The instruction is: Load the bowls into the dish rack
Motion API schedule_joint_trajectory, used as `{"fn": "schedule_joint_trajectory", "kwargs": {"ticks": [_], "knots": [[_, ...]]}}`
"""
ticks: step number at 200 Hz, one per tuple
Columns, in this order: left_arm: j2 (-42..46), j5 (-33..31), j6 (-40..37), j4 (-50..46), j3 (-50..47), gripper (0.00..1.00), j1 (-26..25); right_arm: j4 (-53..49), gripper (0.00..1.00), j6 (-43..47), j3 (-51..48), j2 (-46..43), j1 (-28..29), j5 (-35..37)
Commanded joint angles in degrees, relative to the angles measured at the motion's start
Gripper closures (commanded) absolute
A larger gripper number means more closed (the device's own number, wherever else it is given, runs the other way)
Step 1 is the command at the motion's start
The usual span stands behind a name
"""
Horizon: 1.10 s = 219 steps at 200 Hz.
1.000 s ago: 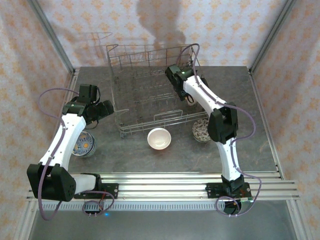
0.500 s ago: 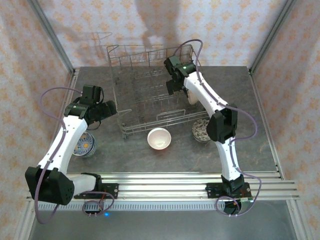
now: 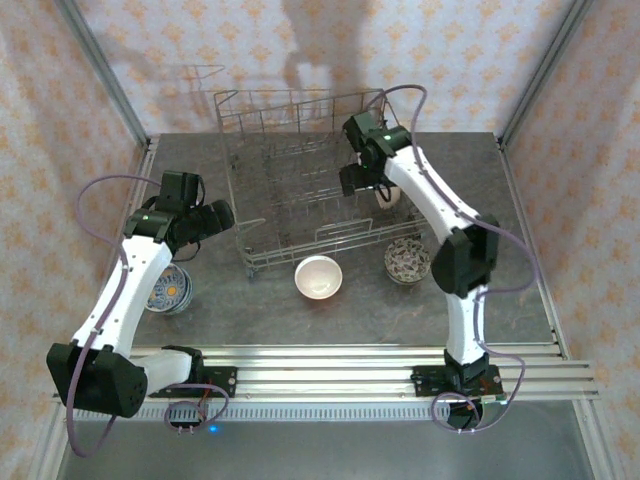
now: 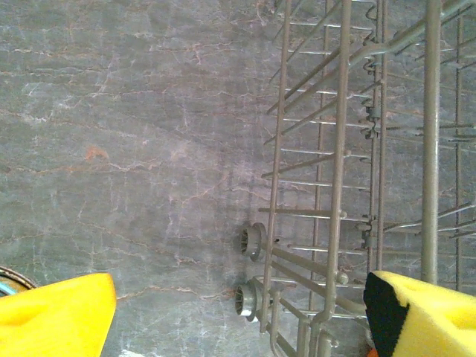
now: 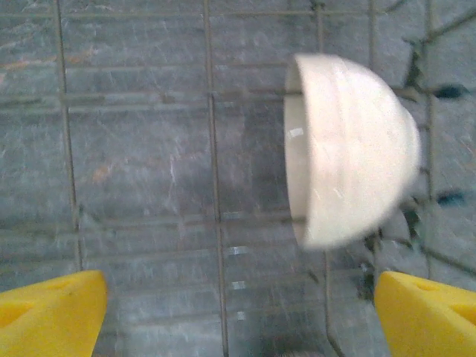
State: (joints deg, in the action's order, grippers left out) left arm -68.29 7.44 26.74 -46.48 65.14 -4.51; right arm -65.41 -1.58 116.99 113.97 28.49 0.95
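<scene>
Right end effector [image 5: 238, 320] released over cream bowl [image 5: 349, 149] standing on edge in dish rack [image 4: 428, 111], left end effector [image 4: 238, 320] released beside dish rack, above counter [image 4: 111, 149]

Cream bowl [image 5: 349, 149]: blurred in the right wrist view, edges soft. Patterned bowl [image 3: 172, 291], near left: partly hidden under the left arm [image 3: 126, 278]; pattern too small to read.

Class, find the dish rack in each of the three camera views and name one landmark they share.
Top external: rack at centre, on the table's far half.
Left wrist: rack wires down the right side, two feet near the bottom.
Right wrist: rack wires cross the picture behind a cream bowl.
Shared landmark: the grey marbled table.
</scene>
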Motion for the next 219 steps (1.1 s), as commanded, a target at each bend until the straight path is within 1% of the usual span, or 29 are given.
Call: {"fn": "schedule_joint_trajectory", "kwargs": {"ticks": [1, 15, 28, 57, 78, 96, 119, 138, 191, 199, 219], "knots": [[-1.8, 4.1, -0.5, 6.4, 2.2, 0.12, -1.0, 2.3, 0.10, -2.0, -7.8, -12.5, -0.2, 0.0], [-2.6, 4.7, -0.2, 7.9, 2.5, 0.12, -0.9, 3.0, 0.12, -2.7, -13.9, -18.4, -0.3, 0.2], [-3.4, 5.2, -0.3, 9.1, 3.0, 0.12, -0.9, 2.8, 0.16, -3.6, -19.1, -22.6, -1.1, 0.4], [-5.2, 5.2, -1.7, 9.3, 5.4, 0.12, -0.9, 3.8, 0.29, -7.3, -31.9, -31.6, -3.7, -2.3], [-7.4, 5.4, -3.2, 8.1, 7.3, 0.12, -1.0, 5.2, 0.35, -11.2, -40.8, -37.2, -5.3, -3.7], [-8.8, 5.1, -4.4, 7.2, 8.5, 0.12, -1.0, 6.3, 0.39, -14.3, -46.8, -39.8, -5.7, -2.9], [-9.2, 4.3, -5.4, 6.9, 9.5, 0.12, -1.0, 8.0, 0.41, -16.6, -52.1, -39.8, -5.9, -1.9], [-9.1, 3.8, -6.0, 6.7, 10.2, 0.12, -0.9, 10.3, 0.43, -17.9, -54.6, -38.7, -6.3, -1.0], [-8.2, 2.2, -6.9, 6.8, 10.5, 0.11, -1.0, 12.4, 0.48, -18.5, -55.8, -33.9, -8.1, 2.9], [-8.0, 2.0, -6.9, 6.9, 10.4, 0.11, -0.9, 12.6, 0.50, -18.9, -55.7, -33.2, -8.4, 4.6], [-7.8, 1.8, -6.9, 7.3, 9.9, 0.11, -0.9, 13.0, 0.50, -18.8, -55.1, -31.0, -8.6, 6.0]]}}
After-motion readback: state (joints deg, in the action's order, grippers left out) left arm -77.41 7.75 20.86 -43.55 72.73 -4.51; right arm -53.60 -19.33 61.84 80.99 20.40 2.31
